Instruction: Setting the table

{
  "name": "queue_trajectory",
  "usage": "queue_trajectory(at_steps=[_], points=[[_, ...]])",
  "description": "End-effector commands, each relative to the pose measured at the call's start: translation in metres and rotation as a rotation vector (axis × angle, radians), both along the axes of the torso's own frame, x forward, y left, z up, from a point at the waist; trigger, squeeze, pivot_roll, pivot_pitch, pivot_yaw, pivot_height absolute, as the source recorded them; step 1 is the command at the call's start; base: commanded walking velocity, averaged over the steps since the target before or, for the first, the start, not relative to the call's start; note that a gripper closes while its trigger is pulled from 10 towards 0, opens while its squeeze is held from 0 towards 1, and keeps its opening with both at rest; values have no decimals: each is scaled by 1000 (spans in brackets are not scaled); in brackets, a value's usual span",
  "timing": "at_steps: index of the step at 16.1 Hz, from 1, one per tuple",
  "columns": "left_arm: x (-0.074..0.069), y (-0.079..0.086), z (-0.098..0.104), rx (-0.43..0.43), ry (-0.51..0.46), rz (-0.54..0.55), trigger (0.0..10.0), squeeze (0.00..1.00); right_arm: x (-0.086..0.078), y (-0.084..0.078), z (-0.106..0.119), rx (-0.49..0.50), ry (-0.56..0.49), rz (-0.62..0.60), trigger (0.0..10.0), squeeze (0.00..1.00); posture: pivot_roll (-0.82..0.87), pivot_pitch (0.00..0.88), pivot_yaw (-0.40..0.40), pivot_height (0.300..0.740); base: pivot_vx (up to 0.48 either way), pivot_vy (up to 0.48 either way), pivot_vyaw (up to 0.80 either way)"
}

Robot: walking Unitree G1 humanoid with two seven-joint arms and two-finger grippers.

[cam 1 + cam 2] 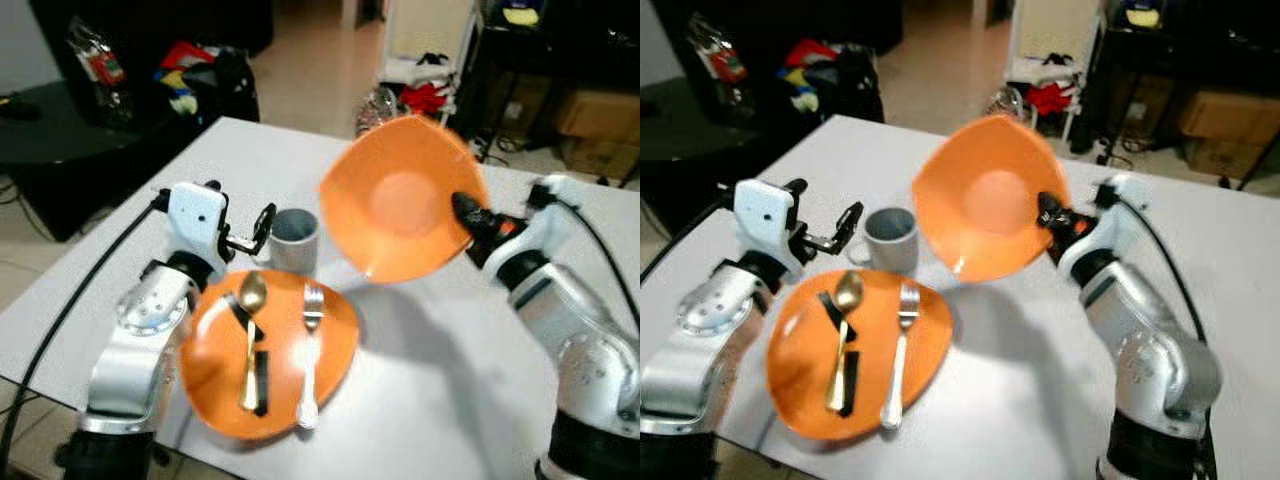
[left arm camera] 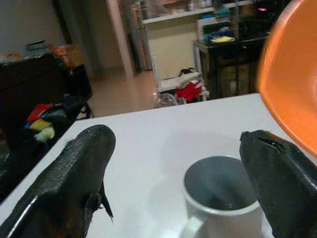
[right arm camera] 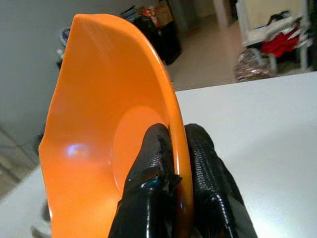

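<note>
An orange bowl (image 1: 400,200) hangs tilted above the white table (image 1: 440,400), its hollow facing me. My right gripper (image 1: 462,212) is shut on its rim (image 3: 174,134). An orange plate (image 1: 270,350) lies at the table's near left, carrying a gold spoon (image 1: 250,335), a silver fork (image 1: 310,355) and a black-handled utensil (image 1: 255,350). A grey mug (image 1: 295,240) stands just behind the plate. My left gripper (image 1: 250,232) is open, held higher than the mug and to its left, without touching it.
The table's right half and far corner are bare. A dark side table (image 1: 60,130) with clutter stands at the left. Bags and clothes (image 1: 200,75) lie on the floor beyond the table, with a white rack (image 1: 430,50) and boxes (image 1: 590,120) farther back.
</note>
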State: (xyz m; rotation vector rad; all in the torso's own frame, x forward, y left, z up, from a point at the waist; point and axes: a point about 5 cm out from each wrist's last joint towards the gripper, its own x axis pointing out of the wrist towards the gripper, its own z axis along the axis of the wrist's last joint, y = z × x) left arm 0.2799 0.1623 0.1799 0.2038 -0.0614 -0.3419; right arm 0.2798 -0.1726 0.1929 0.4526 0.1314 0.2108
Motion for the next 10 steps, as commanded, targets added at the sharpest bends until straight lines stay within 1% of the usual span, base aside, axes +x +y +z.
queue_trajectory(at_steps=[1,2,3,4,5,6,8,10], points=[[-2,-2,3,5,10,-57,10000,0,4,5,-1,44,40,39,10000,0,55,0,7,740,0,0,0],[-3,-2,3,9,16,-83,10000,0,5,4,-3,57,66,46,10000,0,55,0,7,740,0,0,0],[-8,-3,7,-7,51,-199,10000,0,15,-5,-15,93,196,69,10000,0,51,0,22,740,0,0,0],[-10,-4,6,8,82,-259,10000,0,22,-8,-19,104,249,68,10000,0,50,0,29,740,0,0,0],[-13,-3,5,35,127,-322,10000,0,32,-14,-26,117,323,50,10000,0,49,0,36,740,0,0,0],[-15,-3,4,48,155,-364,10000,0,38,-18,-28,135,366,38,10000,0,50,0,36,740,0,0,0],[-20,-1,4,64,209,-438,10000,0,50,-28,-27,218,392,27,10000,0,53,0,36,740,0,0,0],[-19,2,8,65,213,-447,10000,0,55,-34,-24,250,406,32,10000,0,53,0,36,740,0,0,0]])
